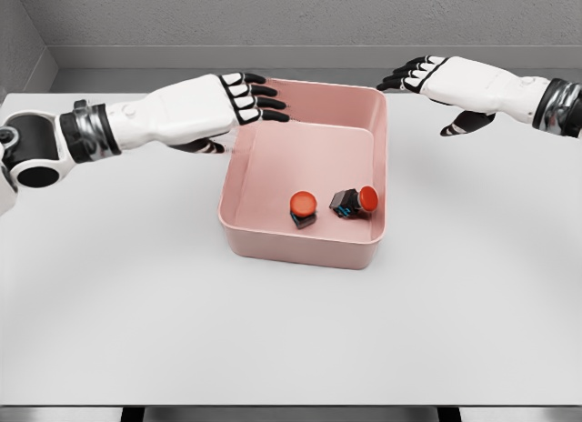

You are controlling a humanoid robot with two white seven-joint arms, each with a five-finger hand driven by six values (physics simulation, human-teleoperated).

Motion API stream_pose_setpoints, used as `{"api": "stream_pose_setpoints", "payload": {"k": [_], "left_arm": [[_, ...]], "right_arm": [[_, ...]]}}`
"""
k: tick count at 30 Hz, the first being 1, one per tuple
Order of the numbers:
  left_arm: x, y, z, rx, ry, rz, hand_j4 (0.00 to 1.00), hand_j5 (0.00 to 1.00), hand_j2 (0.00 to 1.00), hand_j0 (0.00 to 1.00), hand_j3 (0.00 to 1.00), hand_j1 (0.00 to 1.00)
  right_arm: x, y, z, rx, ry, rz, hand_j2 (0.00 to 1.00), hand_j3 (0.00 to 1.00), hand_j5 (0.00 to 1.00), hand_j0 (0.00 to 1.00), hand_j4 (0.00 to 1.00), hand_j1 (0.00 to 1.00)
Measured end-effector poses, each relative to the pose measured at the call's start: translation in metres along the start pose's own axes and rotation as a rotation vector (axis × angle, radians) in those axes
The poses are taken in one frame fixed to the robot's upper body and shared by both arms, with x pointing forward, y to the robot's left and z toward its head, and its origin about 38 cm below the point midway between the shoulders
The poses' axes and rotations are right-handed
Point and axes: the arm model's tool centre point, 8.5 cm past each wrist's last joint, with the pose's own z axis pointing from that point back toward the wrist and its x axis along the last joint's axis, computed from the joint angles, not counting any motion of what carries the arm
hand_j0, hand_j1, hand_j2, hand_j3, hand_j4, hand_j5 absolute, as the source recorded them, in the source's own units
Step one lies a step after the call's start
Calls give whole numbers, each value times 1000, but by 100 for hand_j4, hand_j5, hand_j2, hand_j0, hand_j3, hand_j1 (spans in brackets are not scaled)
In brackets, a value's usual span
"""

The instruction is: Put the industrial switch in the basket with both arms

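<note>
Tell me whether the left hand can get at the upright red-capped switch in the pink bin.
Probably yes: the left hand hovers open over the pink plastic bin's left rim, nothing covering the upright red-capped switch.

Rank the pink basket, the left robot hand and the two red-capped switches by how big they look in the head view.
1. Pink basket, clearly largest.
2. Left robot hand, fingers spread over the basket's rim.
3. Upright switch and tipped switch: they look about alike, so no ranking between them.
</note>
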Motion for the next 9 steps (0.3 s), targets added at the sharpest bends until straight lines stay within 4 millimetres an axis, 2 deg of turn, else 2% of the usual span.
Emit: {"api": "stream_pose_setpoints", "payload": {"k": [2,5,9], "left_arm": [[-5,-15,28,-36,50,40,100,100,100,100,100,100],[-16,-13,62,-69,113,42,100,100,100,100,100,100],[-21,-11,80,-82,146,43,100,100,100,100,100,100]], "right_arm": [[0,1,0,1,-1,-1,100,100,100,100,100,100],[1,8,0,12,-3,-10,100,100,100,100,100,100],[-2,28,12,53,16,-30,100,100,100,100,100,100]]}}
